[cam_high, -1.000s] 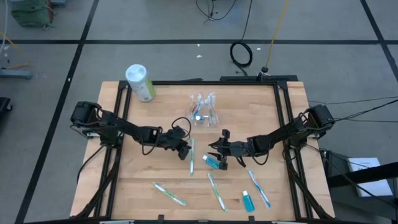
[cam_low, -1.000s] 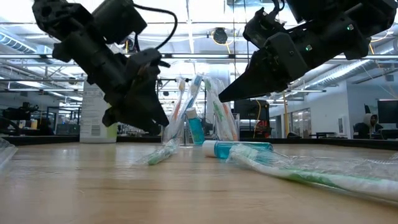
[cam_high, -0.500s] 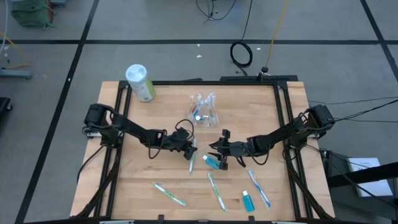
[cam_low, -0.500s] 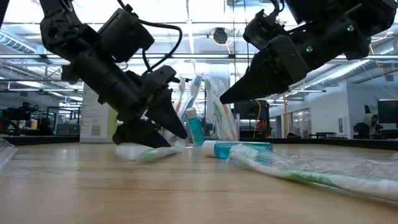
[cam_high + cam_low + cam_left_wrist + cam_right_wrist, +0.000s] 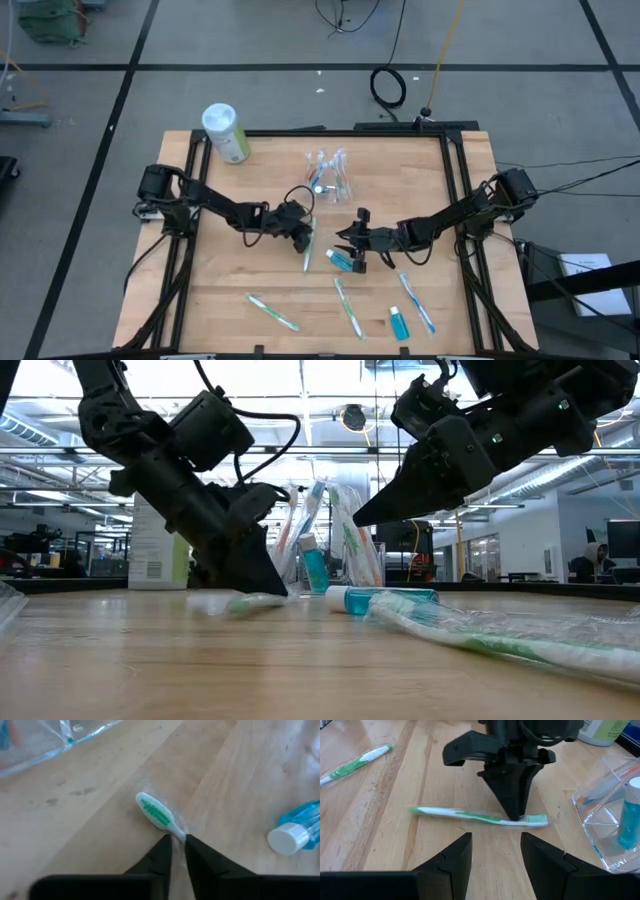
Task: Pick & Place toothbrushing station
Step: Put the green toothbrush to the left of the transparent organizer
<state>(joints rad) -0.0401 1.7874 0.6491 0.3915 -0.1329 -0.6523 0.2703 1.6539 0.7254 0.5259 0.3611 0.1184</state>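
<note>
Since a moment ago the left gripper (image 5: 305, 240) has dropped to the tabletop, and its fingers (image 5: 165, 851) now pinch the neck of a white toothbrush with green bristles (image 5: 477, 816), which lies flat on the wood. The right gripper (image 5: 350, 243) hovers as before, fingers (image 5: 455, 855) spread. The toothbrushing station (image 5: 328, 175), a small clear plastic holder with brushes and a blue tube inside, stands just beyond the left fingertips, untouched by either gripper.
</note>
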